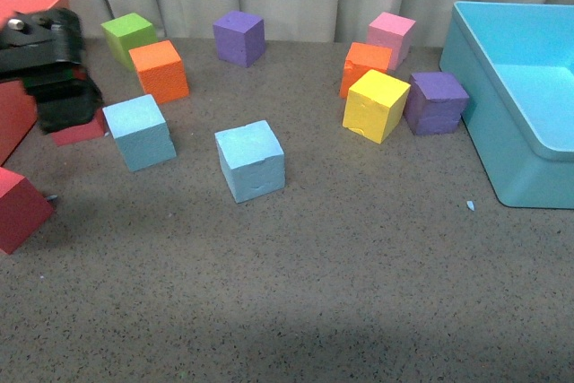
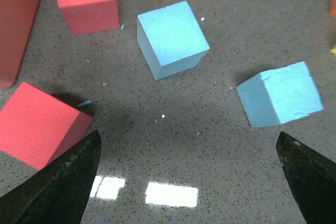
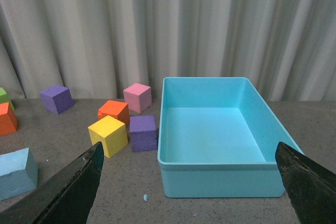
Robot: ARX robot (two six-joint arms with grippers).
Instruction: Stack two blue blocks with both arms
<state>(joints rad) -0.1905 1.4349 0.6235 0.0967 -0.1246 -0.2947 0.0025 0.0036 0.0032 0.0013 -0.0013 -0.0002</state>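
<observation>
Two light blue blocks sit apart on the grey table, one at the left [image 1: 139, 132] and one near the middle [image 1: 250, 161]. Both show in the left wrist view, the first [image 2: 170, 38] and the second [image 2: 281, 95]. My left arm [image 1: 49, 69] hangs over the table's left side, just left of the first block. My left gripper [image 2: 189, 182] is open and empty above bare table, short of both blocks. My right gripper [image 3: 189, 182] is open and empty, facing the turquoise bin; the arm is out of the front view. One blue block [image 3: 17, 172] shows in the right wrist view.
A large turquoise bin [image 1: 502, 132] stands at the right. Yellow [image 1: 375, 105], purple [image 1: 436, 101], orange [image 1: 365, 65] and pink [image 1: 391, 35] cubes cluster beside it. Green [image 1: 128, 35], orange [image 1: 160, 70] and purple [image 1: 239, 38] cubes sit at the back. Red cubes [image 1: 18, 208] and a red bin [image 2: 16, 19] are at the left.
</observation>
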